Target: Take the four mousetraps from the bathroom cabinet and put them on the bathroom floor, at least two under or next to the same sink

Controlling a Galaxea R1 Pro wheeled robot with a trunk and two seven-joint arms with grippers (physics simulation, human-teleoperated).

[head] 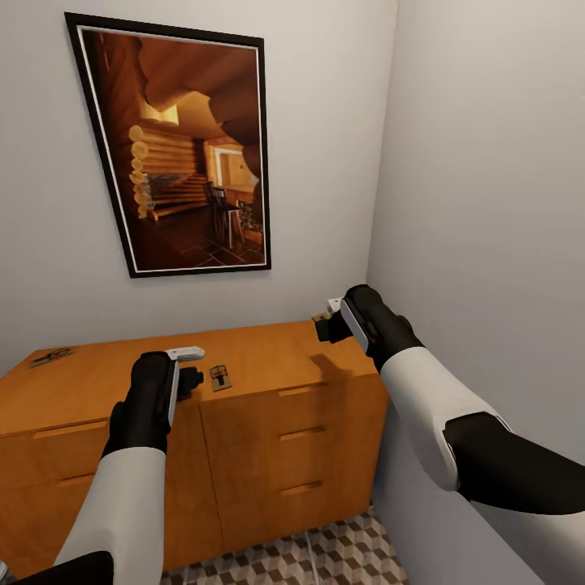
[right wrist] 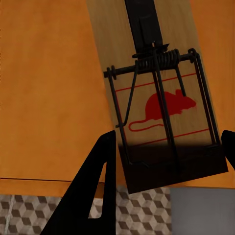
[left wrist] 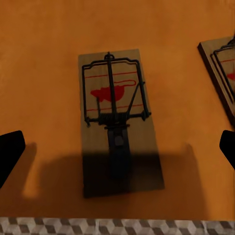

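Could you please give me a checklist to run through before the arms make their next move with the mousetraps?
1. Left gripper open: ok.
2. Target mousetrap centred between its fingers, flat on the cabinet: ok.
3. Neighbouring mousetrap apart from the target: ok.
4. Right gripper fingers at both long edges of the second mousetrap: ok.
5. Right grip firmly closed: cannot tell.
6. Mousetraps on the bathroom floor: not ok, none there yet.
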